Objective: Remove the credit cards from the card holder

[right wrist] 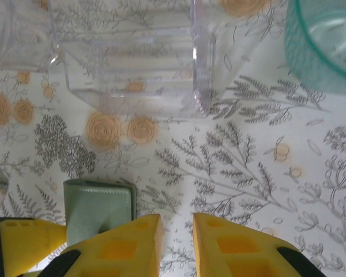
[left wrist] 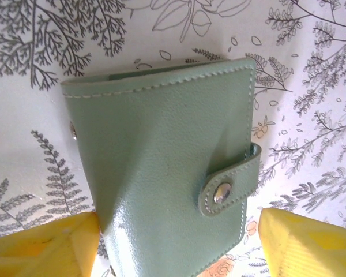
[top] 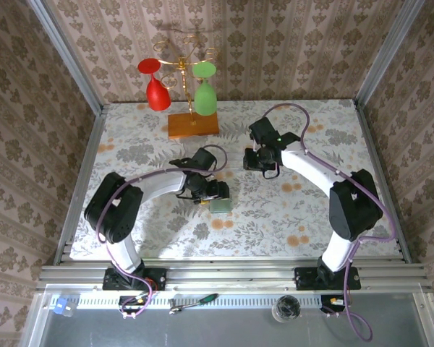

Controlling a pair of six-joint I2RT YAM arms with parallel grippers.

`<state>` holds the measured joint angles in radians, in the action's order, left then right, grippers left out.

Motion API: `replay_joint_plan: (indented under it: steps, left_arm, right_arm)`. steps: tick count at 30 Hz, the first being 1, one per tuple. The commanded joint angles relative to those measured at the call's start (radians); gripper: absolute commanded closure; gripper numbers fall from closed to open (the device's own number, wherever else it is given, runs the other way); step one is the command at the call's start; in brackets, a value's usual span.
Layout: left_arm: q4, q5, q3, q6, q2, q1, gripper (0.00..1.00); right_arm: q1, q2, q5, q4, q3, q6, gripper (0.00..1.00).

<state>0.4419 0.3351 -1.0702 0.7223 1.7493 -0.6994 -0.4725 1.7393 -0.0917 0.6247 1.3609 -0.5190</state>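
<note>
The card holder [left wrist: 167,156] is a pale green wallet lying on the flowered table, folded shut with its snap strap [left wrist: 228,187] fastened. It also shows as a small green patch [top: 220,205] at the table's middle. My left gripper [left wrist: 179,218] hangs over it, open, one yellow finger [left wrist: 46,245] at each side edge; the right finger stands clear of the holder. My right gripper [right wrist: 177,222] hovers a little to the right of the holder [right wrist: 98,208], its fingers a narrow gap apart with nothing between them. The credit cards are hidden.
A clear plastic box [right wrist: 132,69] stands just beyond my right gripper [top: 257,163]. Behind it are a stand on a wooden base [top: 193,124] holding a red glass [top: 156,90] and a green glass [top: 205,94]. The table in front of the card holder is bare cloth.
</note>
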Motion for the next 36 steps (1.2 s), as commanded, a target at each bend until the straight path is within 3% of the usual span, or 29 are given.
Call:
replay_joint_plan:
  steps: [1,13,29,36]
  left_arm:
    - [-0.018,0.04,0.024,0.016,-0.045,0.005,0.28]
    - [-0.095,0.09,0.105,0.043,-0.103,0.035,0.32]
    - [-0.304,0.07,0.353,0.137,-0.308,0.192,0.34]
    - [-0.333,0.076,0.415,0.147,-0.366,0.236,0.34]
  right_arm:
    - [-0.023,-0.051,-0.015,0.013,-0.029,-0.037,0.78]
    - [-0.086,-0.051,-0.014,0.052,-0.039,-0.07,0.78]
    - [-0.248,0.152,-0.025,0.15,0.091,-0.067,0.75]
    - [-0.271,0.244,0.003,0.215,0.18,-0.045,0.73]
